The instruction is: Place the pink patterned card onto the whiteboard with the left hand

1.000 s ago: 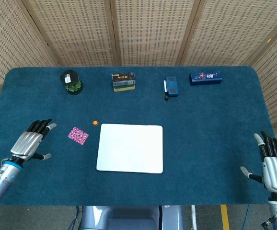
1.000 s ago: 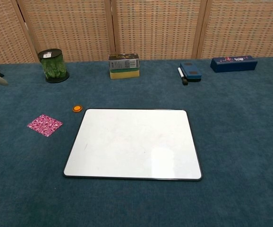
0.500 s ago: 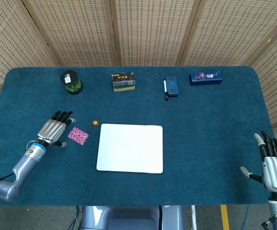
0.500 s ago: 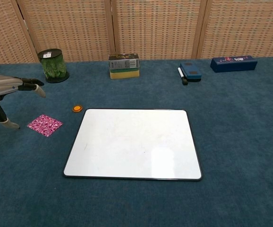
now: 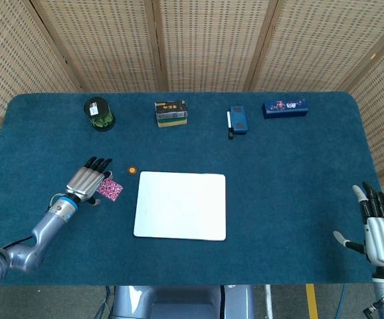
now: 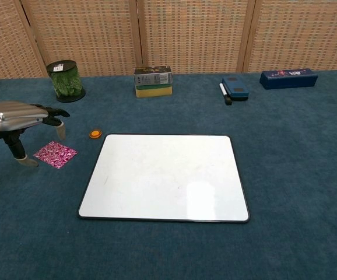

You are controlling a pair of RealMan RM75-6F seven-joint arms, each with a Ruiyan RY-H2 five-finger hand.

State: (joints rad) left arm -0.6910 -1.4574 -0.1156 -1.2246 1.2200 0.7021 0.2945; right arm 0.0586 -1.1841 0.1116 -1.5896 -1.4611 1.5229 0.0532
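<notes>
Your left hand (image 5: 88,182) over the card (image 6: 55,154), bare carpet between card and whiteboard (image 6: 164,177), only the orange disc (image 6: 95,133) just off the board's far left corner, green spool (image 6: 66,81) and box (image 6: 153,81) well back, board surface bare.

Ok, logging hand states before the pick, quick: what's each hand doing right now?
Left hand: open, fingers spread above the pink patterned card, holding nothing.
Right hand: open, empty.
</notes>
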